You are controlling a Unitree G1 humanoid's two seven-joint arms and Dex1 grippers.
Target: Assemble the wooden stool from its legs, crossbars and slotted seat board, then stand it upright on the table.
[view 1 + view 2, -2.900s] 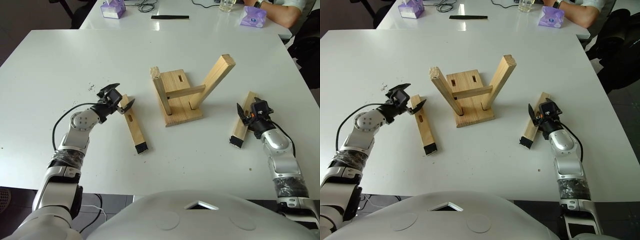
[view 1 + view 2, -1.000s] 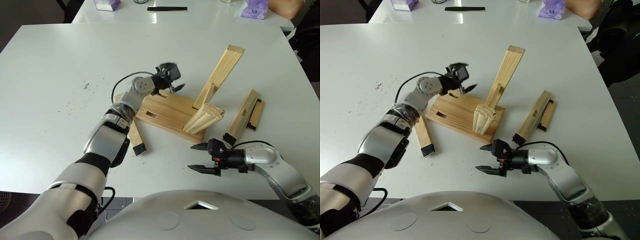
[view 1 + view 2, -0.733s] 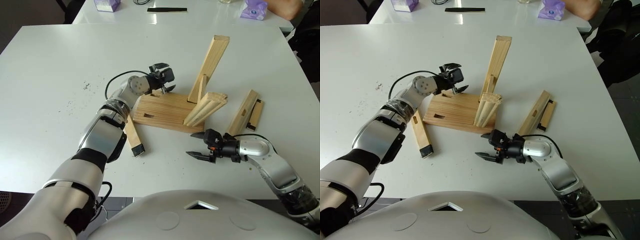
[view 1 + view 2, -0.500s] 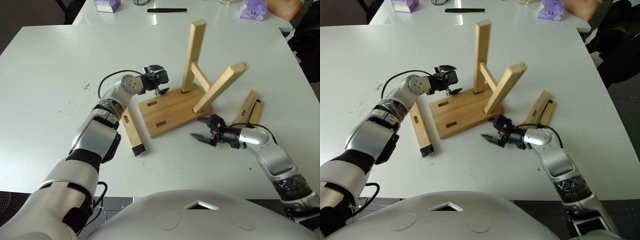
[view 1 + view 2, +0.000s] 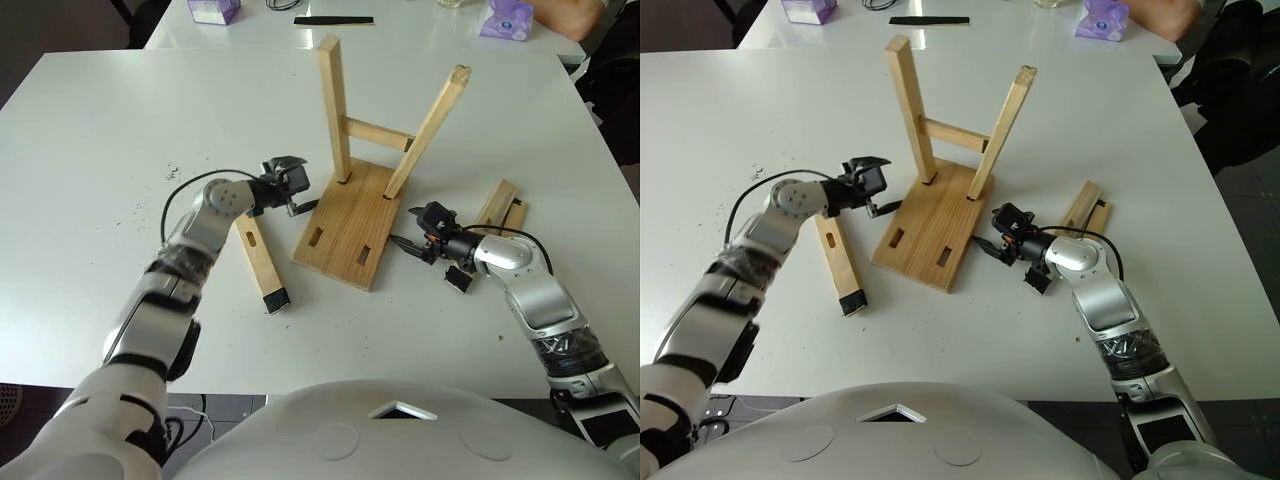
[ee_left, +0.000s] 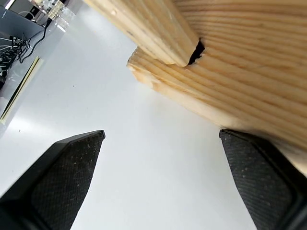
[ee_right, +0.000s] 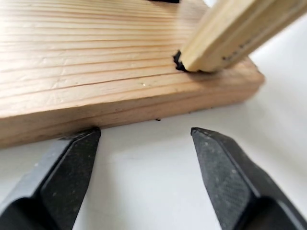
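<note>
Two grippers, both released and holding nothing, flank the seat board (image 5: 345,225).

- Left gripper (image 5: 300,188): fingers (image 6: 62,167) spread, tips just beside the board's left edge. From the wrist view I cannot tell whether they touch it.
- Right gripper (image 5: 408,232): jaws likewise apart, facing the board's right edge from close in, with a sliver of table visible between.
- Board lies flat, underside up. Two legs (image 5: 335,110) stand in its far slots, joined by a crossbar (image 5: 375,132). The two near slots (image 5: 313,237) are empty.

Key relation: a loose leg (image 5: 260,260) lies flat just below the left gripper. Its long axis runs from the gripper toward the robot, black-capped end nearest the robot. The left arm is clearly the nearer one. A second loose leg (image 5: 497,200) and a thin bar (image 5: 515,212) lie side by side just behind the right gripper, so those are the right arm's.

Judgement: half assembled. The next move calls for turning the seat board square to me.

Surface: white table (image 5: 100,120), a few dark specks (image 5: 172,176) at left. Beyond it is a second white table with tissue packs (image 5: 505,18) and a black strip (image 5: 333,19).
</note>
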